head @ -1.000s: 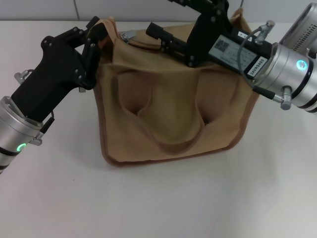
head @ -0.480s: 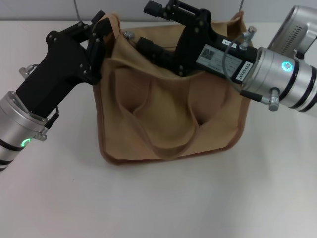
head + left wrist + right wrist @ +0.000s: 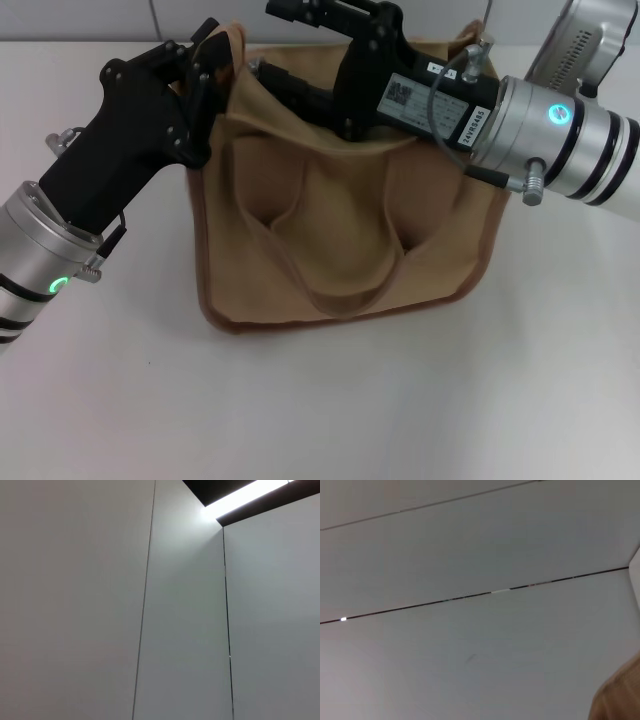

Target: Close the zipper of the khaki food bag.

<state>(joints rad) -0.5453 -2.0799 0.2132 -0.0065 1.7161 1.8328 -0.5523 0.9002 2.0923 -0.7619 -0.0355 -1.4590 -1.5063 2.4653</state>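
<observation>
1. The bag point(image 3: 345, 240) sits on the white table point(image 3: 330, 410), at its middle and toward the far side, its tan front panel facing the near edge with one looped handle point(image 3: 340, 285) hanging down over it.
2. The zipper runs along the bag's top at the far side; most of it is hidden behind the right arm, and the pull tab cannot be made out.
3. The left tool point(image 3: 205, 75) is at the bag's far-left top corner, its black fingers clenched on the corner fabric (the cloth there is bunched up and lifted).
4. The right tool point(image 3: 262, 72) reaches in from the right, lying across the bag's top opening and pointing left, its tip near the far-left corner just beside the left tool; its fingers are parted.
5. The left wrist view shows plain wall panels and a bright strip light at the top; the right wrist view shows wall panels and a sliver of tan cloth point(image 3: 620, 697) at one corner.
</observation>
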